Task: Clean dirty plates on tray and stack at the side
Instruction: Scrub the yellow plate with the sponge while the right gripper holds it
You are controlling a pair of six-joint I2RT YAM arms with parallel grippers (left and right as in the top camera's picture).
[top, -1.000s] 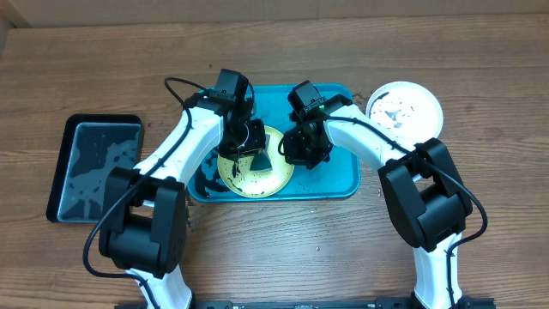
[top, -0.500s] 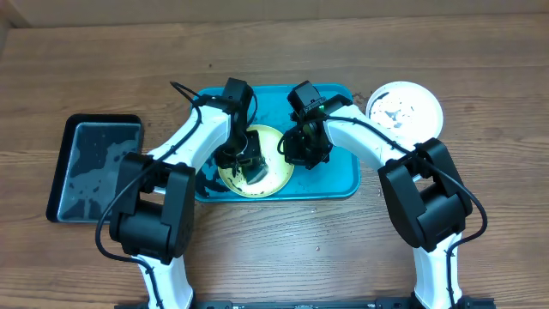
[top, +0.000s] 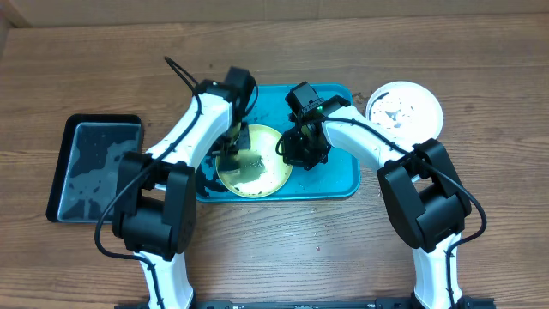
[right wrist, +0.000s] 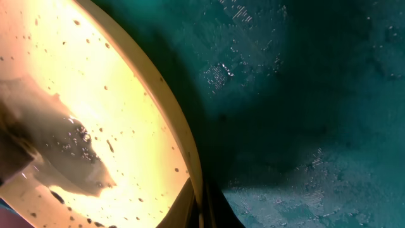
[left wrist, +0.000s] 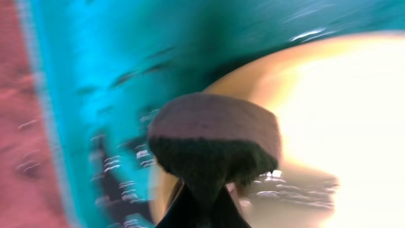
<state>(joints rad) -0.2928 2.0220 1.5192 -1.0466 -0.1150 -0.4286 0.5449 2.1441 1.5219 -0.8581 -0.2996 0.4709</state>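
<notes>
Over the tray (top: pixel 339 178), left gripper (left wrist: pixel 201 204) tight around a dark sponge (left wrist: pixel 215 130), right gripper (right wrist: pixel 202 206) tight on the yellow-green plate (right wrist: pixel 95 95).

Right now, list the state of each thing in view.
Yellow plate: on blue tray, wet, speckled.
White plate: beside the tray, dirty.
Blue tray: wet.
Black tray: empty.
Left gripper: shut on sponge.
Right gripper: shut on yellow plate's rim.

Blurred tray (left wrist: pixel 95 63), sponge (left wrist: pixel 215 136); plate (left wrist: pixel 342 95) cropped.
</notes>
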